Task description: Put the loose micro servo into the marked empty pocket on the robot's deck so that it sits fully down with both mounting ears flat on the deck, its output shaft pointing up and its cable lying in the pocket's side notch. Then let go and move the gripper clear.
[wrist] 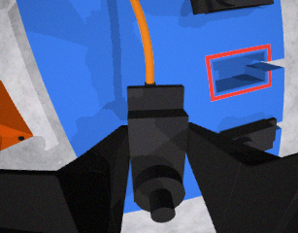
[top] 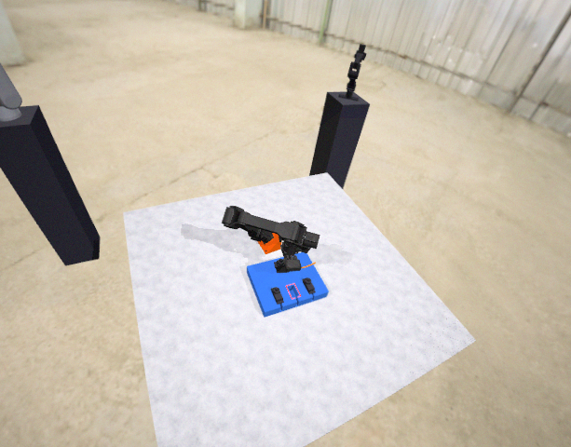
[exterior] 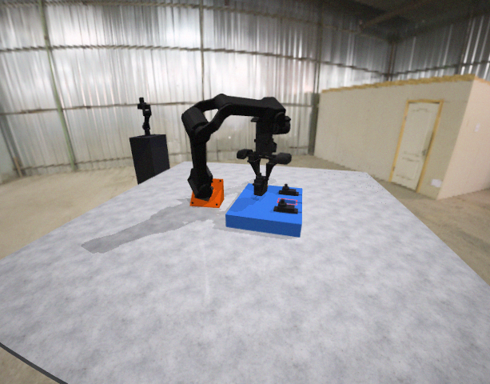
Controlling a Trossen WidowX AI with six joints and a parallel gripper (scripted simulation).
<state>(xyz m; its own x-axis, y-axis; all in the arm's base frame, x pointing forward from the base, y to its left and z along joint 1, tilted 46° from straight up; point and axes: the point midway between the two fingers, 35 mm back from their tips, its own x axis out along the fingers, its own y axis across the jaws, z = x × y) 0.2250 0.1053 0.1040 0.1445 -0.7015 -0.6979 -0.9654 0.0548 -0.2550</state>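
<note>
The claw [top: 288, 264] [exterior: 260, 177] [wrist: 156, 131] is grasping the loose motor [exterior: 260, 187] [wrist: 158, 128], one finger against each side of its dark body. The motor is located over the blue deck [top: 264, 283] [exterior: 261, 226] [wrist: 184, 44], on the part nearer the orange base [top: 271, 244] [exterior: 207, 202] [wrist: 10, 128], and outside the marked pocket [top: 292, 291] [exterior: 287, 202] [wrist: 240, 73]. Whether its underside touches the deck cannot be determined. Its shaft [wrist: 162, 213] points up. The orange cable [top: 307, 264] [wrist: 148, 46] leaves the end of the motor opposite the shaft and curves away over the deck, apart from the side notch. The pocket, bordered in red, is unfilled. One fitted motor [top: 277, 294] [exterior: 285, 208] [wrist: 253, 139] and a second fitted motor [top: 308, 285] [exterior: 288, 190] [wrist: 234, 7] sit in the deck on either side of it. The black arm [top: 264, 223] [exterior: 245, 106] reaches out from its base with the claw directed downward. The deck rests on the pale table [top: 276, 375] [exterior: 237, 298]. Seating and release are outstanding.
</note>
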